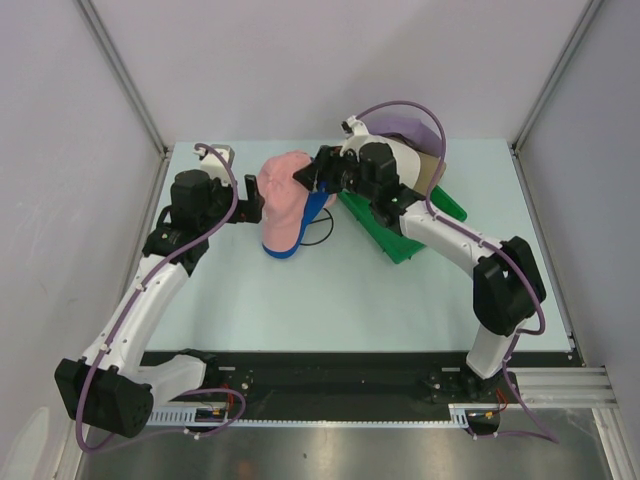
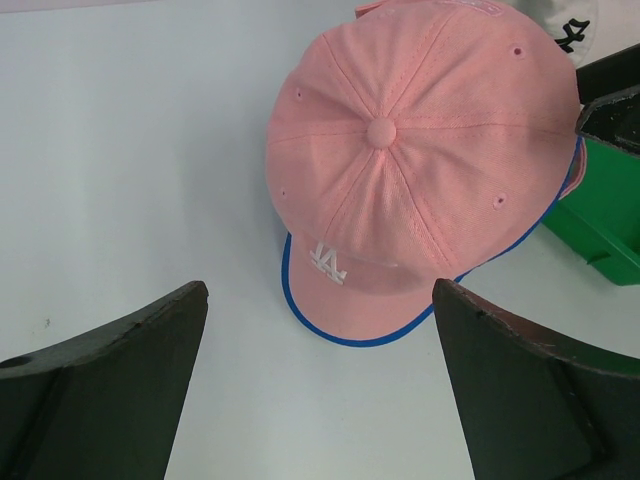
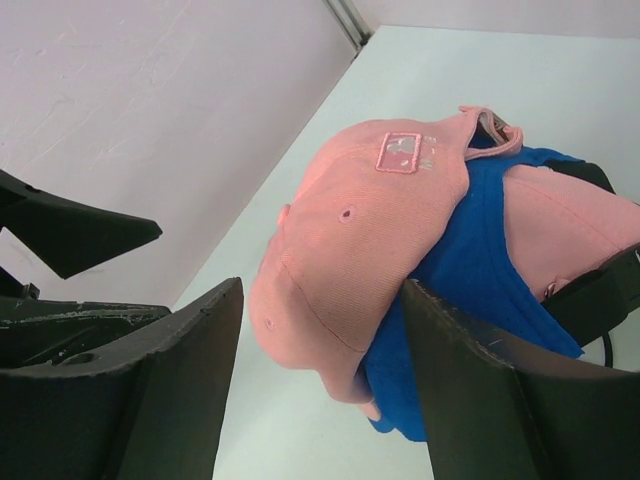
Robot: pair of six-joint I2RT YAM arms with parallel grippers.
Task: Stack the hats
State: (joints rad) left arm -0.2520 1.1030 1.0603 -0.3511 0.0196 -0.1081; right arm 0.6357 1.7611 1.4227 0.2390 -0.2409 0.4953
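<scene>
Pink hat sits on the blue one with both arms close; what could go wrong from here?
1. The right pincer straddles the rear of the pink hat, with the blue hat by one finger; pulling back may drag the pink hat off.
2. The left pincer, wide open, hangs near the same hats; they might collide.

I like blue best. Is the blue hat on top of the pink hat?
No, the pink hat sits on top, covering most of the blue hat underneath it.
</scene>
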